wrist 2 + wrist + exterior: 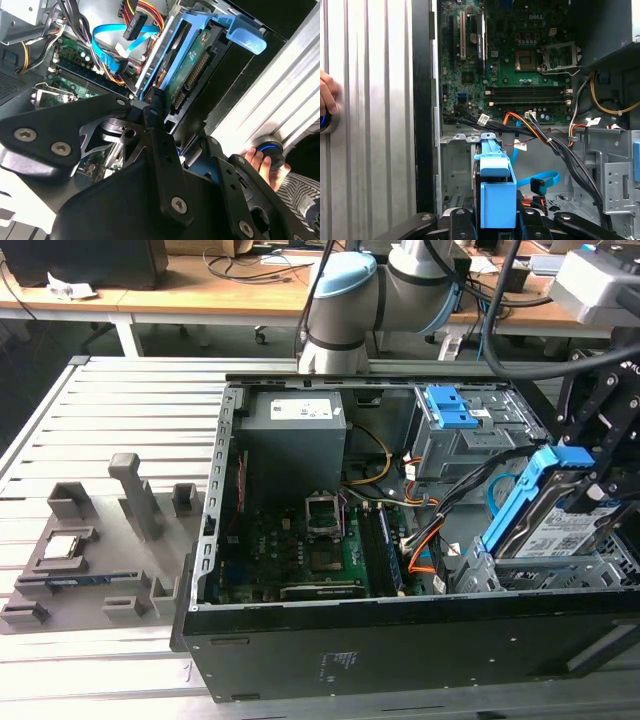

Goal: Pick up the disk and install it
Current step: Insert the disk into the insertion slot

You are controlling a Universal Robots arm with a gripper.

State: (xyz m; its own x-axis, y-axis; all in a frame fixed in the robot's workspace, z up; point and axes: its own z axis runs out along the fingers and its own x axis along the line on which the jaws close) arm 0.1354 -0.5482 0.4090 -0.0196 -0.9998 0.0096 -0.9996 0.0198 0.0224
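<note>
— Where is the disk (556,525) found?
— At about four o'clock in the exterior view, inside the open computer case (400,650). It is tilted, with its blue rail (520,490) turned upward. Its lower end is hidden behind the case wall, so contact with the metal bay (600,565) beneath cannot be judged.
— Is it gripped by the pincer (496,222)?
— Yes. In the first wrist view the black fingers (461,220) are pressed against both sides of the disk's blue end. In the exterior view the pincer is cut off by the frame edge at three o'clock, and part of the label is covered by it.
— What else can be made out?
— The motherboard (300,550) is seen at nine o'clock of the disk, with cables (480,480) strung between. On the counter (120,410), at eight o'clock of that view, a grey fixture (90,560) is set, apart from the case. A hand (261,159) is partly shown in the second wrist view, laid on a blue-ringed knob (270,152). Apart from some striped clothing, the rest of the person is cut off.
</note>
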